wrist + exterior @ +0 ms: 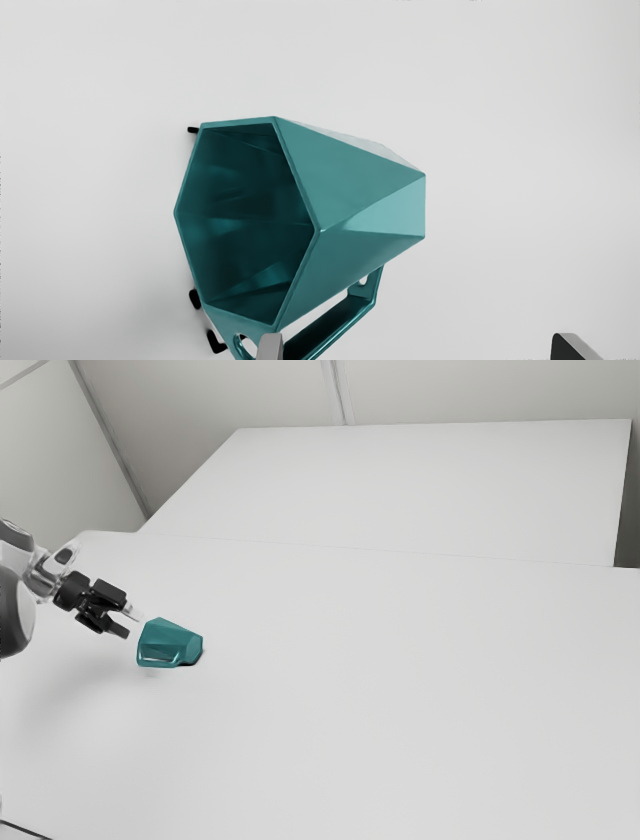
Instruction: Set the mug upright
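The gripper (133,624) is near the exterior view's left, tilted downward, with its fingertips just short of the teal mug (170,644). The faceted mug lies on its side on the white table, its base toward the exterior view's right. In the wrist view the mug (370,200) shows its dark hollow mouth, and its handle sticks out on the side nearest the fingers. The gripper (415,347) is open, its fingertips wide apart; one overlaps the handle in the picture, and whether it touches cannot be told. Nothing is held between the fingers.
The white table (400,680) stretches from the arm toward the exterior view's right. Behind it is another white surface (420,490), with pale walls beyond. A dark line (25,830) crosses the lower left corner of the exterior view.
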You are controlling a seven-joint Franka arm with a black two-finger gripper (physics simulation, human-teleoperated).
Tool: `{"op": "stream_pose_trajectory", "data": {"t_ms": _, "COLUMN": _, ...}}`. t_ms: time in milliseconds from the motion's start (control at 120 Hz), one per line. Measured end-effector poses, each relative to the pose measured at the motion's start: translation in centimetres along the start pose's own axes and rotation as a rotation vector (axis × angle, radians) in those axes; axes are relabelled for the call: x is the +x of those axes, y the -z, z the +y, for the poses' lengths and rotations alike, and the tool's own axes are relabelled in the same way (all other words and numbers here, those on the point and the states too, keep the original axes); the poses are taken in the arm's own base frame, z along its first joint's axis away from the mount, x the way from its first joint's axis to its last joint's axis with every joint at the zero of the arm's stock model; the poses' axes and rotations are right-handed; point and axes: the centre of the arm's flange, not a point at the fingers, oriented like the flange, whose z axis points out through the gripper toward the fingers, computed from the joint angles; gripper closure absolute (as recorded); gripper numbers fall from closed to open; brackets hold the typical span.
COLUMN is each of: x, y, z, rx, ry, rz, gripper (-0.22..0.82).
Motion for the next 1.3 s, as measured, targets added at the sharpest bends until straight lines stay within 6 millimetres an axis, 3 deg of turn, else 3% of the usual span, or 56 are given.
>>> {"op": "stream_pose_trajectory", "data": {"t_ms": 617, "x": 3.5, "y": -2.5, "z": -3.2, "rx": -0.060, "ry": -0.121, "rz": -0.006, "gripper": 0.02}}
{"op": "stream_pose_trajectory", "data": {"t_ms": 867, "x": 4.3, "y": -3.9, "z": -3.5, "rx": -0.091, "ry": -0.149, "rz": -0.005, "gripper": 0.03}}
{"op": "stream_pose_trajectory", "data": {"t_ms": 1100, "x": 4.4, "y": -4.6, "z": -3.4, "rx": -0.115, "ry": -0.163, "rz": 0.007, "gripper": 0.17}}
{"op": "stream_pose_trajectory", "data": {"t_ms": 1300, "x": 4.4, "y": -4.8, "z": -3.3, "rx": -0.125, "ry": -0.170, "rz": 0.014, "gripper": 0.38}}
